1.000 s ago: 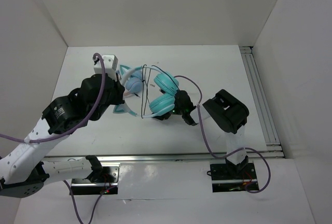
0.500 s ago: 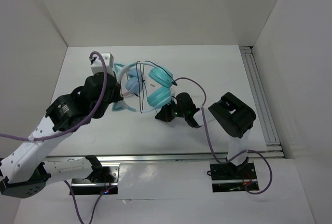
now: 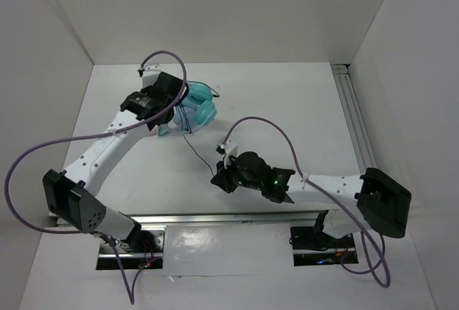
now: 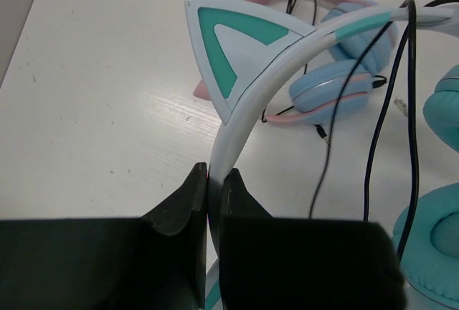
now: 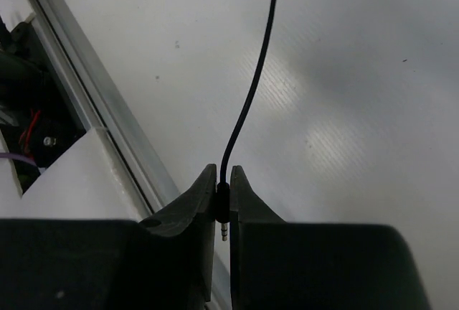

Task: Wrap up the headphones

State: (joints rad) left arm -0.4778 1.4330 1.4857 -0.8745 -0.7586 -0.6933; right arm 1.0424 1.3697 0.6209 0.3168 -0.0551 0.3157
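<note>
Headphones [image 4: 252,95]: teal pair, hanging clamped by the white headband right between the left pincer's jaws, with the cups sitting off to its right.
Left pincer [image 4: 214,184]: pressing together on that headband, just below the cat ear [image 4: 240,52].
Right pincer [image 5: 223,199]: pinching the black cable [image 5: 252,80] at the plug [image 5: 224,231], with the metal tip poking out behind its fingers.
Doing it well: I'm guessing the cable is getting drawn out for a loop. So the right side should be circling the band with light tension, not yanking the plug out of the pinch.
In the way: pink headphones [image 4: 337,80] are lying just beyond the left pincer, and their own cord is trailing close to ours. A metal rail [image 5: 93,87] is running just left of the right pincer.
</note>
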